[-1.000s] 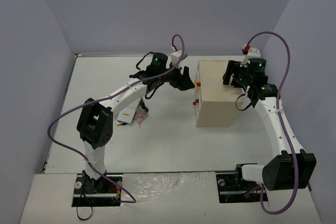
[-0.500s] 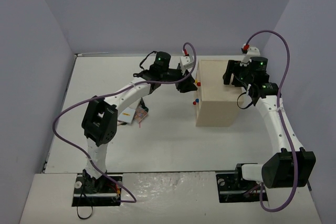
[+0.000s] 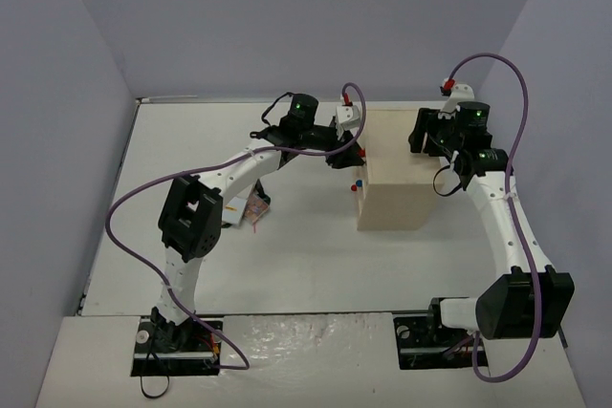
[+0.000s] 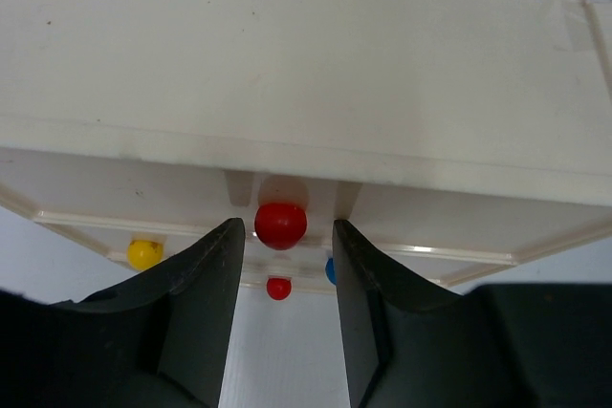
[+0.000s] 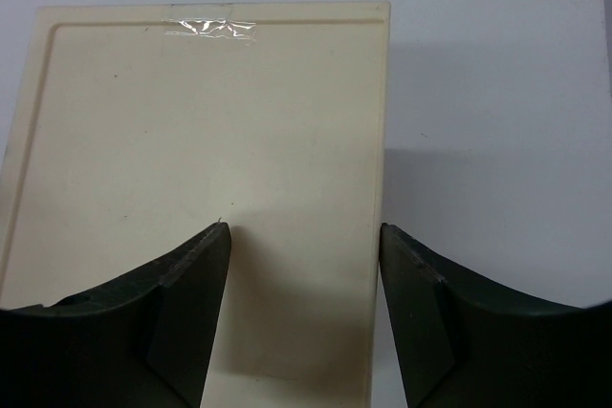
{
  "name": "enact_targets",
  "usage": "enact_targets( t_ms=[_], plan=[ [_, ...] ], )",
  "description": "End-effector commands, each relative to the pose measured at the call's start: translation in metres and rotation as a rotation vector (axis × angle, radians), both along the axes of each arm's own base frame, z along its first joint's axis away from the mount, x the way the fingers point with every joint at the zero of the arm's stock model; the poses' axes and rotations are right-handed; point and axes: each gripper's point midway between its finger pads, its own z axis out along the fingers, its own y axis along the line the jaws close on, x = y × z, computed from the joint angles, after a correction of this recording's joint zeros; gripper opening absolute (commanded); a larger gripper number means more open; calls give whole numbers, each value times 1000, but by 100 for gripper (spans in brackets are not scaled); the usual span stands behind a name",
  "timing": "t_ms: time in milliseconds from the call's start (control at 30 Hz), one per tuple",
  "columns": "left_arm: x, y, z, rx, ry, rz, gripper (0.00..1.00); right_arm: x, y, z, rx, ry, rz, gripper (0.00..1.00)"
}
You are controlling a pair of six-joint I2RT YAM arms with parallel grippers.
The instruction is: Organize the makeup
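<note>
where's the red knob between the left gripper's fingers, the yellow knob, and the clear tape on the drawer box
red knob (image 4: 280, 225): left wrist view, centre of the ball
yellow knob (image 4: 143, 253): left wrist view, centre of the ball
clear tape (image 5: 210, 30): right wrist view, middle of the strip

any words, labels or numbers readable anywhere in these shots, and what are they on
None can be read.
Beige wooden drawer box: plain, only round coloured knobs and a strip of clear tape, no print.
Small makeup cases left of the box: any print is too small to tell.
</note>
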Motion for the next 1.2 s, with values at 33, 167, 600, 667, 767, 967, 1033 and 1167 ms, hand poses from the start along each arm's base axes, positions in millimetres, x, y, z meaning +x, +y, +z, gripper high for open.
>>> enact_targets(
  t_ms=[33,167,600,667,767,967,1033,1167],
  plan=[
    [-9,-11,63,-118,-183,-85,34,15,7,31,2,-104,54,57],
    [-10,-13,61,-114,-180,-92,26,15,7,29,2,-101,54,53],
    [-14,-9,57,-102,-169,-74,0,16,-20,27,-50,-100,-49,23],
    [-15,-6,57,-97,-175,-62,0,15,-25,25,-59,-97,-63,17],
    [-16,-2,57,-89,-180,-49,0,16,-34,21,-82,-85,-103,9],
    [-16,5,55,-79,-175,-29,0,16,-45,13,-104,-66,-148,0],
    [-16,7,55,-78,-173,-25,0,16,-47,14,-105,-67,-152,0],
    [-17,12,55,-74,-166,-16,0,15,-51,15,-113,-70,-170,0]
  ],
)
